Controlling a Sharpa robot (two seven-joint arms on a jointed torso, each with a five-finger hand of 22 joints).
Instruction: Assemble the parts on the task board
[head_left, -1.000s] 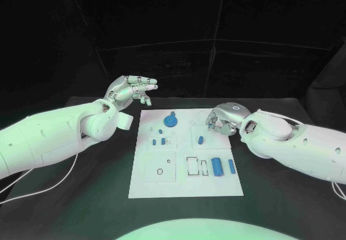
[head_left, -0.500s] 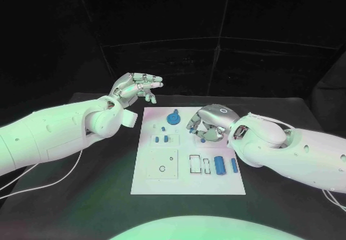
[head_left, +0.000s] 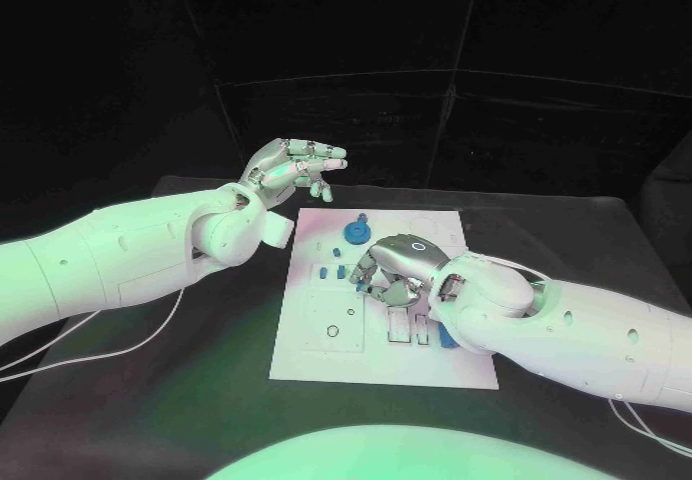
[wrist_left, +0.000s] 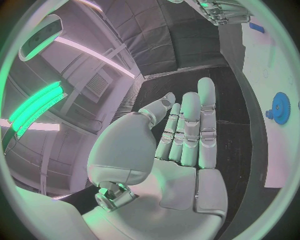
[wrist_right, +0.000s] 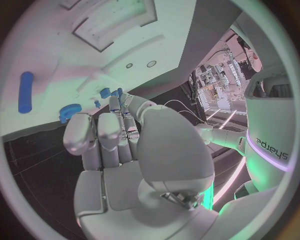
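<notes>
Head view: right hand (head_left: 397, 268) curled over task board (head_left: 325, 345).

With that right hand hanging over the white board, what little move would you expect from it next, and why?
Probably a short move of the right hand so its fingers can carry and release the small blue part between them. It hovers over the middle of the white task board, seemingly holding that part, while the left hand waits raised beyond the board's far corner.

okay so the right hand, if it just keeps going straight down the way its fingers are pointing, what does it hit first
Most likely the small blue parts right at its fingertips, standing on the task board. The right hand hangs low over the board's middle, fingers curled down; they most likely already hold a part.
</notes>
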